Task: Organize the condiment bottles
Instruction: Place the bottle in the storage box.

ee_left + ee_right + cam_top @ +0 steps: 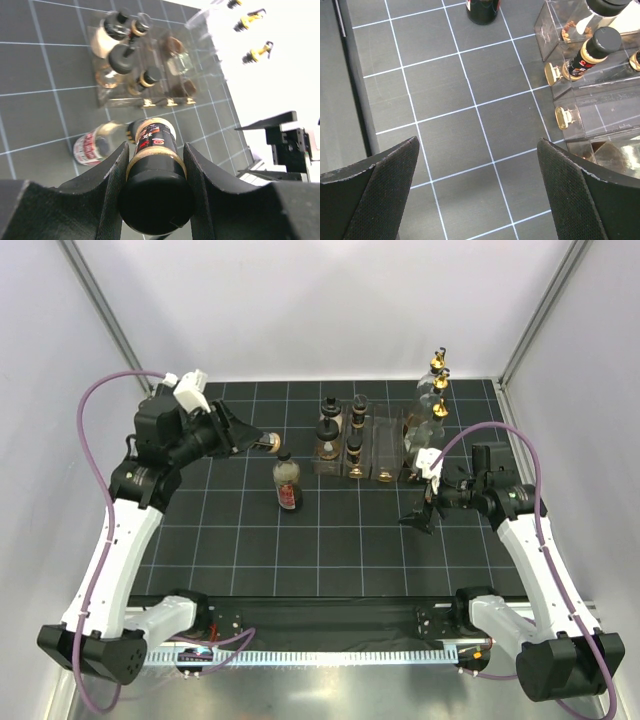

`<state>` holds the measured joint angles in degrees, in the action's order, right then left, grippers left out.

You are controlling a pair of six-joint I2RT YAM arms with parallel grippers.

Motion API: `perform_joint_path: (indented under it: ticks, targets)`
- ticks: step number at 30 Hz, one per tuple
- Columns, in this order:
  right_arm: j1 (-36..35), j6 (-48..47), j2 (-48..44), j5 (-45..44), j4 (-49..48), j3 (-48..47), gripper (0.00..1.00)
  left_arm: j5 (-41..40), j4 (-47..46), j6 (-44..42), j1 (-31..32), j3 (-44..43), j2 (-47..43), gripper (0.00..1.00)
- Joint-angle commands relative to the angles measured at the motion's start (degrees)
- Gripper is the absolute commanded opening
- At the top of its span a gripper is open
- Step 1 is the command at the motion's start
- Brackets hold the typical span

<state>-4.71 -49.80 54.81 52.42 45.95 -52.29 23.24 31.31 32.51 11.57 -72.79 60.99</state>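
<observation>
my left tool (158, 150) is clenching a small brown bottle (155, 167) with a black cap, gripping it around the body and holding it sideways in the air off the left end of the clear rack (388, 445). the red-labelled bottle (288, 483) is standing on the tabletop (250, 530) just left of the rack's near corner. a few black-capped bottles (327, 430) are sitting in the rack's left compartments, and the tall clear ones with gold pourers (433, 395) are standing by its far right end. my right tool (477, 195) is hanging wide open near the rack's right front, gripping nothing.
</observation>
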Motion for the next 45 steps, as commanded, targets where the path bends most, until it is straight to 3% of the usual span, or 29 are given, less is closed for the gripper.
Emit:
perform_joint_path:
  ticks: [1, 11, 25, 45]
  targets:
    - [0.23, -0.47, -0.05, 2.77, 0.8, -3.07, 1.0, -0.66, -1.16, -0.17, 3.44, -3.93, 1.14, 0.0]
    - [-0.12, -5.83, 0.56, 0.67, 8.44, -10.27, 1.0, -4.26, -0.2, -1.05, 14.52, -8.85, 5.98, 0.0]
    - [-1.18, -9.79, -0.93, -2.24, 17.32, -16.79, 1.0, -10.15, 0.42, -1.92, 29.37, -9.21, 12.22, 0.0]
    - [-14.71, -1.18, -0.67, -16.99, 11.09, -13.36, 1.0, -13.31, 1.74, -1.49, 38.17, -9.91, 16.97, 0.0]
